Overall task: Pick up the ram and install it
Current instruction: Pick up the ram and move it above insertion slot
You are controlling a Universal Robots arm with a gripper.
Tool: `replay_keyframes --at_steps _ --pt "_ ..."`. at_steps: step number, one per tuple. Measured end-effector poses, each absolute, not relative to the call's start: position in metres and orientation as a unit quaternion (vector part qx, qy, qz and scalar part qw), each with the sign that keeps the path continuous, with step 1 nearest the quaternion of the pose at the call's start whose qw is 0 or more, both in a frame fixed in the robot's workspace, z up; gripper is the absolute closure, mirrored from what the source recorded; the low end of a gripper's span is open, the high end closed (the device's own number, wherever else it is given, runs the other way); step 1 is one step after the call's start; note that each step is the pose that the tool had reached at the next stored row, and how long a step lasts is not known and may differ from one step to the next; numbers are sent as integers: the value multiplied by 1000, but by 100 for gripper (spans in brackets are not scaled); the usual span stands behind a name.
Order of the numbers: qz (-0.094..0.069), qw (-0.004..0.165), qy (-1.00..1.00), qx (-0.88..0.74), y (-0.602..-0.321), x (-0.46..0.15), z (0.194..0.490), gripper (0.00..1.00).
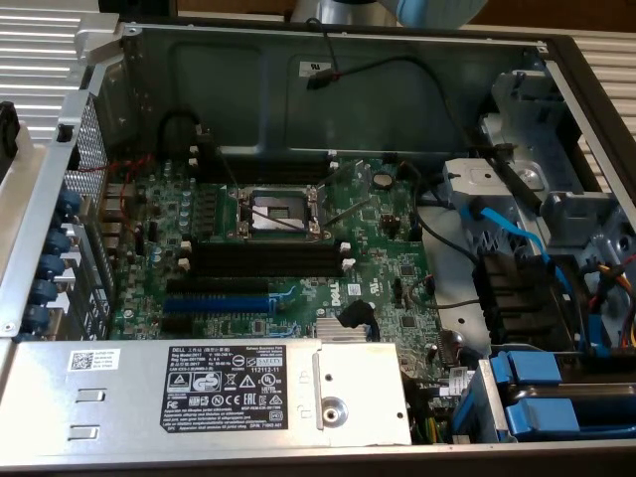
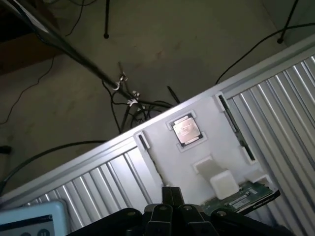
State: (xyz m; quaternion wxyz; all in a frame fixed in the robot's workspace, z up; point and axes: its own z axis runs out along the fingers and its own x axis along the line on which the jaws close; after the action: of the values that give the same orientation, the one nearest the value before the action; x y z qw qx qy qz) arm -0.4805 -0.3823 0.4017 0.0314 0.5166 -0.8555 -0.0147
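The arm (image 1: 429, 10) shows as a blue and grey joint beyond the far wall of the open computer case (image 1: 248, 70). In the wrist view the end effector (image 2: 170, 192) points down at a white tray (image 2: 162, 147) that lies on the ribbed metal bench (image 2: 103, 182). Its dark fingers are pressed together with nothing between them, and their tips hang over the tray's near edge.

The tray holds a square processor chip (image 2: 186, 130) in a recess near its far edge. A small white block (image 2: 224, 183) sits between that chip and the tray's near edge. The ram (image 2: 243, 199) sticks stand on edge in narrow slots along the tray's left and right sides. Another card, a thin dark-green board with a pale label, lies flat along the near edge of the tray, just beside the white block. It is close to the closed fingers but apart from them.

The case holds a green motherboard (image 1: 388, 258) with long black slots (image 1: 263, 256) and a blue slot (image 1: 214, 303). A grey power supply (image 1: 199, 383) with a black label is also in the case.

Past the tray's far edge, dark cables (image 2: 133, 103) trail across the floor.
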Motion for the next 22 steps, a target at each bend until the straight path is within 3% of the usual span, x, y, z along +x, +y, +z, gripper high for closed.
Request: replay_keyframes --at_steps 22 --pt "-21 37 -779 626 -383 -477 401 90"
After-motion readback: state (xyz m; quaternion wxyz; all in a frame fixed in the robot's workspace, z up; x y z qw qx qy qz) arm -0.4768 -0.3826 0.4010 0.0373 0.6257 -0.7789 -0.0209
